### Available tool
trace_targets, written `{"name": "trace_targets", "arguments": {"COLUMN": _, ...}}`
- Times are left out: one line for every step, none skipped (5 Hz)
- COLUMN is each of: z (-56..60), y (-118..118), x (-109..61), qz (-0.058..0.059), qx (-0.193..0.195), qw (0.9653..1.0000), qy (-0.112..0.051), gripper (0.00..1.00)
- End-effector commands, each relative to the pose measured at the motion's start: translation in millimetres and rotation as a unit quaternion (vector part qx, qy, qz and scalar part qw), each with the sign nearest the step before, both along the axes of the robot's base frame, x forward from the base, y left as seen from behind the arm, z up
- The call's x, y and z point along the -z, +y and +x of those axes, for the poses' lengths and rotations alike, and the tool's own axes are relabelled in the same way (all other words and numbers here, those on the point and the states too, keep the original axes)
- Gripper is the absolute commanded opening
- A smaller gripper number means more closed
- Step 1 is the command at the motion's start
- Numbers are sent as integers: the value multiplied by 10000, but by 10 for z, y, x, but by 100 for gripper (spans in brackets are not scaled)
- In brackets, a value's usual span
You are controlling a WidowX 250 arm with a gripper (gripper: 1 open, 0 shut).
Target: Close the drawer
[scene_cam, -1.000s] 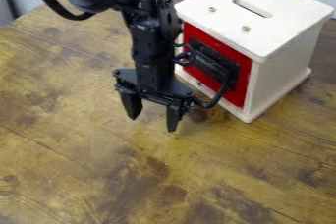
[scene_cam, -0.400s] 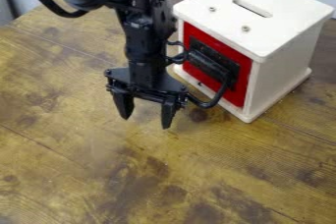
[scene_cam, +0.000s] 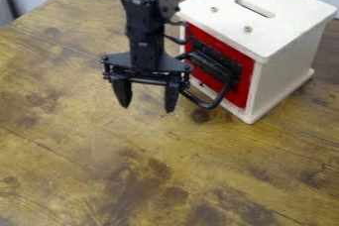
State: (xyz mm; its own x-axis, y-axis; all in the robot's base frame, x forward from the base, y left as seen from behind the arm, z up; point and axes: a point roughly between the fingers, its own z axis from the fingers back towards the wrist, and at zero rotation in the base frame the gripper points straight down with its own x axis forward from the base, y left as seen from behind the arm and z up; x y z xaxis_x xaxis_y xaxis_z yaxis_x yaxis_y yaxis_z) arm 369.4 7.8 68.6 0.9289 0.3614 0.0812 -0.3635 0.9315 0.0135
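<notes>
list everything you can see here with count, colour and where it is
box casing: one, cream-white, upper right, with a slot and small round metal fittings on top
drawer front: one, red, set in the side of the casing that faces the arm
handle: one, black, on the drawer front, looping outward
table: one, brown wood grain, under everything
robot arm: one, black, coming in from the top left
gripper: one, black, fingers spread, left of the drawer

Robot arm [scene_cam: 146,12]: upper part cut off by the top edge. Drawer [scene_cam: 236,89]: left side partly hidden behind the arm; front detail behind the black handle [scene_cam: 212,66] too dark to read.
</notes>
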Motion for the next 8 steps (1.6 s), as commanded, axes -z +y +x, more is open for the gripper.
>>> {"name": "trace_targets", "arguments": {"z": 87, "y": -8, "x": -439, "qz": -41, "qx": 225, "qw": 9972, "qy": -710, "gripper": 100}}
{"name": "trace_targets", "arguments": {"z": 55, "y": 6, "x": -447, "qz": 21, "qx": 409, "qw": 9974, "qy": -586, "gripper": 100}}
{"name": "trace_targets", "arguments": {"z": 55, "y": -6, "x": -383, "qz": 30, "qx": 230, "qw": 9982, "qy": -557, "gripper": 100}}
{"name": "trace_targets", "arguments": {"z": 43, "y": -20, "x": -318, "qz": 39, "qx": 50, "qw": 9989, "qy": -473, "gripper": 100}}
{"name": "trace_targets", "arguments": {"z": 37, "y": -41, "x": -253, "qz": 39, "qx": -120, "qw": 9992, "qy": -392, "gripper": 100}}
{"name": "trace_targets", "arguments": {"z": 33, "y": -95, "x": -249, "qz": 39, "qx": -250, "qw": 9991, "qy": -327, "gripper": 100}}
{"name": "trace_targets", "arguments": {"z": 51, "y": -150, "x": -255, "qz": -2, "qx": -375, "qw": 9987, "qy": -341, "gripper": 100}}
{"name": "trace_targets", "arguments": {"z": 77, "y": -179, "x": -225, "qz": -45, "qx": -554, "qw": 9977, "qy": -378, "gripper": 100}}
